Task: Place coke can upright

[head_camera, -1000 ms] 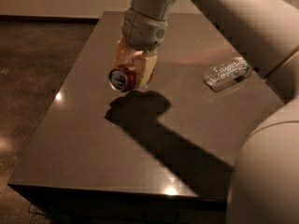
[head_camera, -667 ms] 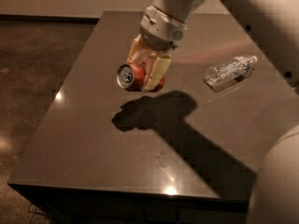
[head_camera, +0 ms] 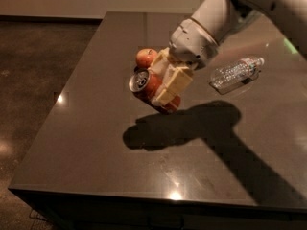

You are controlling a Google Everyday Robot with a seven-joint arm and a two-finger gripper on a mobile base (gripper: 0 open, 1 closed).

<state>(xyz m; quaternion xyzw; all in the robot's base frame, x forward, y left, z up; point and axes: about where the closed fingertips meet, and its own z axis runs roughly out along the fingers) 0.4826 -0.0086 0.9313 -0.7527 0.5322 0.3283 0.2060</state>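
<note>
We've got the end effector over the dark surface, pinching the coke can — can tilted, silver top facing 9 o'clock. The apple sits at its 12 o'clock, and the water bottle lies flat out at 3 o'clock.

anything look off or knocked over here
The coke can is not upright: the gripper holds it tilted above the table, silver top facing left. The water bottle lies on its side at the right. The apple behind the can looks ordinary.
</note>
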